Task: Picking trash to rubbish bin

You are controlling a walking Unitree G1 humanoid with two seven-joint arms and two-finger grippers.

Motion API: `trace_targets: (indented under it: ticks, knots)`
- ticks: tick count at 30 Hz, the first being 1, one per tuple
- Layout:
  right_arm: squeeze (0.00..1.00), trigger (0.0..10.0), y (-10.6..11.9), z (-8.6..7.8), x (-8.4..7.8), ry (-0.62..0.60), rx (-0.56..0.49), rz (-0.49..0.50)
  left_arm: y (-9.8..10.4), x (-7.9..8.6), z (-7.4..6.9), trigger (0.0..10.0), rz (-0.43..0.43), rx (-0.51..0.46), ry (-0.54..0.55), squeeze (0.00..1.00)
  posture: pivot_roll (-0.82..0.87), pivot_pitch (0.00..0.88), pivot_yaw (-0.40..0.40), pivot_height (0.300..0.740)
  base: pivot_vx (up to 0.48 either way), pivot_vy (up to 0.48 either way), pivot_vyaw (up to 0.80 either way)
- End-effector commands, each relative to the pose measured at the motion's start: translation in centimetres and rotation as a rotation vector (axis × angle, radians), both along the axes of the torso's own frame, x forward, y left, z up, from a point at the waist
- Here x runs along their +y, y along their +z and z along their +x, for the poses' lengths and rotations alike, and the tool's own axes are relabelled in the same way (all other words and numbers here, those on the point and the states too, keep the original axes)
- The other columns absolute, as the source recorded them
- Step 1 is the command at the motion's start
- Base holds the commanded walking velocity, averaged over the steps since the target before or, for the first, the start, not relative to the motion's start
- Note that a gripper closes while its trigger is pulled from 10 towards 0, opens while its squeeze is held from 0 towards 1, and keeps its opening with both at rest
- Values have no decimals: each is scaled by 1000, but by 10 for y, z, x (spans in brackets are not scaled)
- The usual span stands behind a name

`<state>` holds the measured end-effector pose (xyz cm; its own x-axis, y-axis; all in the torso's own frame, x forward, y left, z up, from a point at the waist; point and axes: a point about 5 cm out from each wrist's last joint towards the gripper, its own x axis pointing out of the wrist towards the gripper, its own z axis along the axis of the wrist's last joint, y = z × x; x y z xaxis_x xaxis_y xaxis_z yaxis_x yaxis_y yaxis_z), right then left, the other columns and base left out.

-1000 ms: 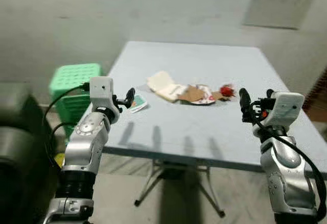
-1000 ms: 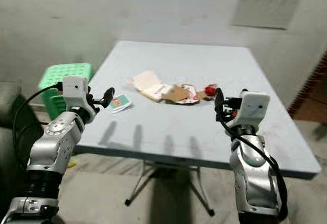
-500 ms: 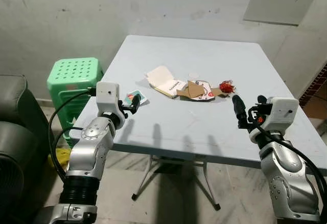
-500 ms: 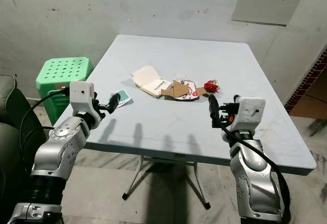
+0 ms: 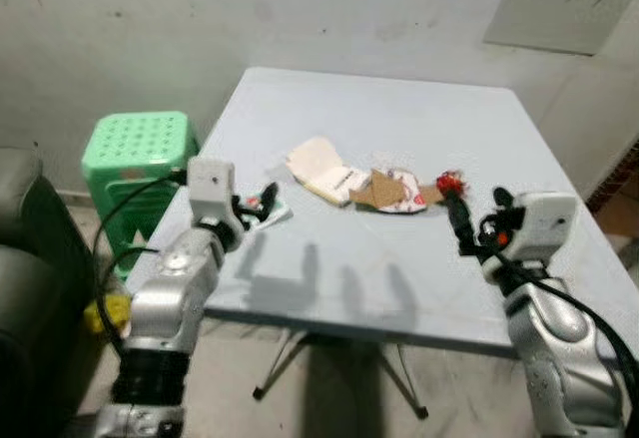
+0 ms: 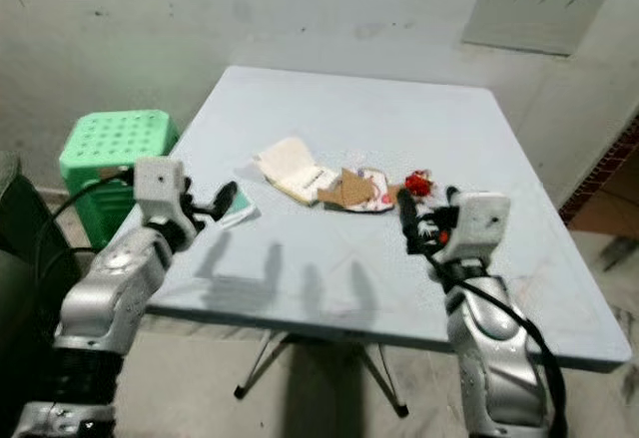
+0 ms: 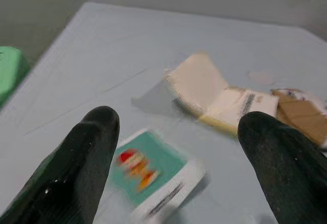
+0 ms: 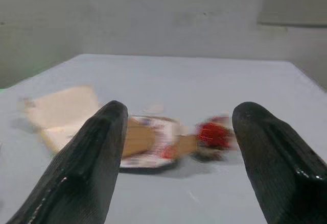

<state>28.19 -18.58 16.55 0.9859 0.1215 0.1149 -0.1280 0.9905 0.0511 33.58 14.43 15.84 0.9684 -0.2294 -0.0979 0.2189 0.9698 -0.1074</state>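
You're looking at a pale blue square table point(image 5: 399, 119) on folding metal legs point(image 5: 290, 363), set against a stained grey-white wall point(image 5: 150, 29), with a green plastic stool point(image 5: 135, 149) at its left, a dark sofa point(image 5: 30, 258) further left, and a mottled stone floor point(image 5: 329, 408) beneath.

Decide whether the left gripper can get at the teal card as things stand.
Probably yes. The left gripper is open and hangs just short of the teal card, which lies flat near the table edge with nothing between them.
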Motion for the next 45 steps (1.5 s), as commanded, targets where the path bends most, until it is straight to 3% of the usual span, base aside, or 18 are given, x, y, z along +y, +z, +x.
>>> trace_targets:
  ticks: [1, 6, 9, 22, 28, 33, 40, 45]
  knots:
    - [0, 10000, 2, -3, -7, -24, -3, -5, 5, -14, 0, 10000, -1, -19, -51, 0, -67, 64, -37, 740, 420, 0, 0]
    - [0, 10000, 0, -5, -6, -12, 6, -7, 9, -19, -3, 10000, 60, -82, -62, 0, -69, 65, -37, 740, 0, 0, 0]
    - [0, 10000, -1, -6, -6, 0, 15, -6, 7, -22, -5, 10000, 43, -67, -82, 0, -70, 67, -39, 740, 0, 0, 0]
    - [0, 10000, -5, -4, -7, 58, 89, 7, 2, -37, -19, 10000, 143, -92, -258, 0, -60, 68, -52, 740, 0, 0, 0]
    - [0, 10000, -3, 1, -16, 82, 90, -73, 0, -42, -25, 10000, 162, -101, -315, 0, -53, 72, -58, 740, 0, 0, 0]
    - [0, 10000, -1, 4, -17, 113, 91, -79, 0, -40, -25, 10000, 168, -98, -315, 0, -49, 73, -60, 740, 0, 0, 0]
    - [0, 10000, -1, 9, -9, 156, 87, -63, 3, -33, -24, 10000, 183, -107, -313, 0, -32, 80, -66, 740, 0, 0, 0]
    - [0, 10000, -7, 15, 0, 180, 101, -41, -1, -39, -30, 10000, 213, -103, -366, 0, -29, 84, -60, 740, 0, 0, 0]
